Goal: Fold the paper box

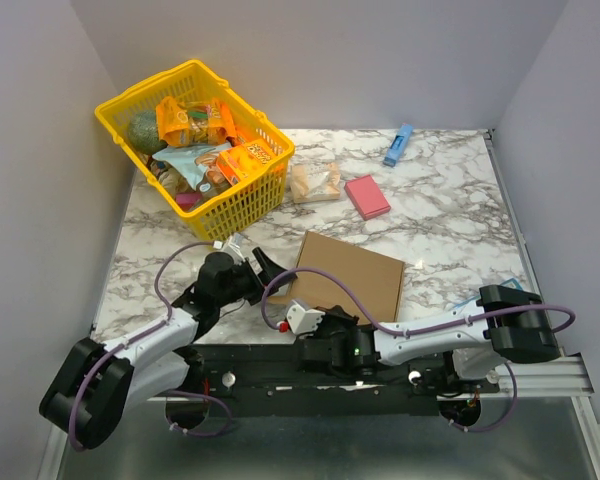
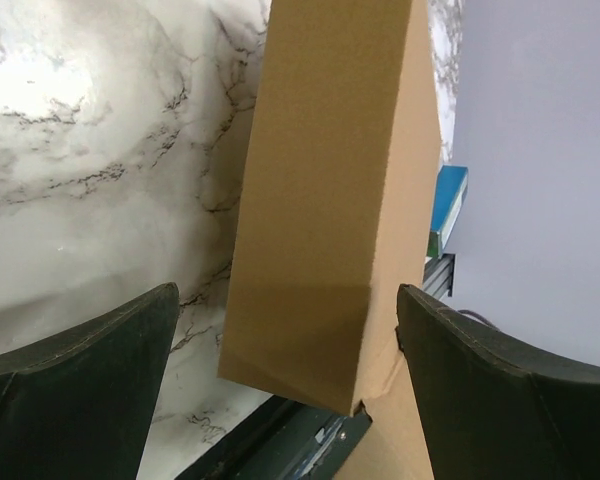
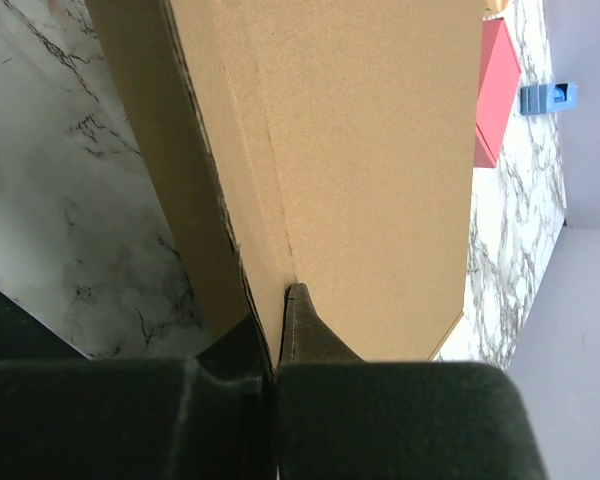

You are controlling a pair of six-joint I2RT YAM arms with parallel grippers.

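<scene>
The paper box (image 1: 352, 270) is plain brown cardboard, folded into a shallow shape, lying near the table's front middle. My left gripper (image 1: 254, 262) is at its left end and stands open. In the left wrist view the box's end wall (image 2: 320, 200) rises between the wide-apart fingers (image 2: 80, 385), and the right-hand finger is close against the cardboard. My right gripper (image 1: 296, 316) is at the box's near-left corner. In the right wrist view it (image 3: 280, 332) is shut on a thin wall of the box (image 3: 380, 150), one fingertip lying on the outer face.
A yellow basket (image 1: 242, 205) full of snack packets stands at the back left. Behind the box lie a clear snack packet (image 1: 315, 182), a pink block (image 1: 367, 196) and a blue object (image 1: 398, 145). The black rail (image 1: 280, 362) runs along the table's near edge.
</scene>
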